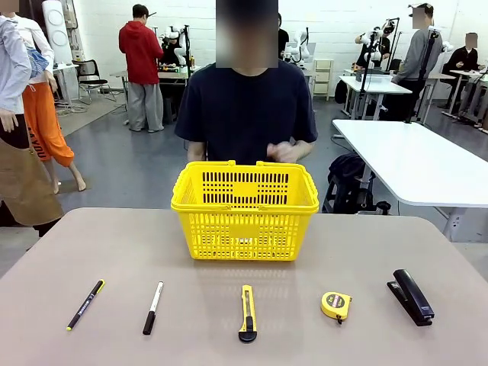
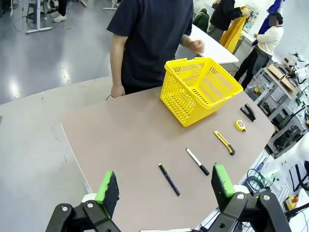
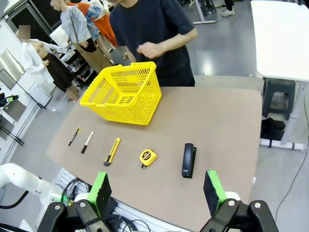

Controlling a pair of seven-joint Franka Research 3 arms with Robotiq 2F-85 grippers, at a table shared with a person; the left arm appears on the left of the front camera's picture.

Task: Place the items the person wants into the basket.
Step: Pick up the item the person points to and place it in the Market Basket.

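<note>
The yellow basket (image 1: 244, 211) (image 2: 200, 89) (image 3: 124, 92) stands at the table's far middle, in front of the person (image 1: 246, 107) in a navy T-shirt, whose hand is raised just behind its rim. Along the near edge lie the white marker (image 1: 153, 307) (image 2: 197, 161) (image 3: 87, 142), the utility knife (image 1: 247, 313) (image 2: 224, 142) (image 3: 112, 151) and the black stapler (image 1: 412, 296) (image 2: 248, 112) (image 3: 189, 160). My left gripper (image 2: 165, 188) hangs open high above the table's left end. My right gripper (image 3: 157, 192) hangs open above the near right edge.
A thin black pen (image 1: 85, 304) (image 2: 169, 179) (image 3: 74, 136) lies at the near left, and a round yellow tape measure (image 1: 336, 305) (image 2: 240, 125) (image 3: 147, 157) between knife and stapler. The brown table (image 1: 91, 252) is bare around the basket. A white table (image 1: 415, 156) stands beyond at right.
</note>
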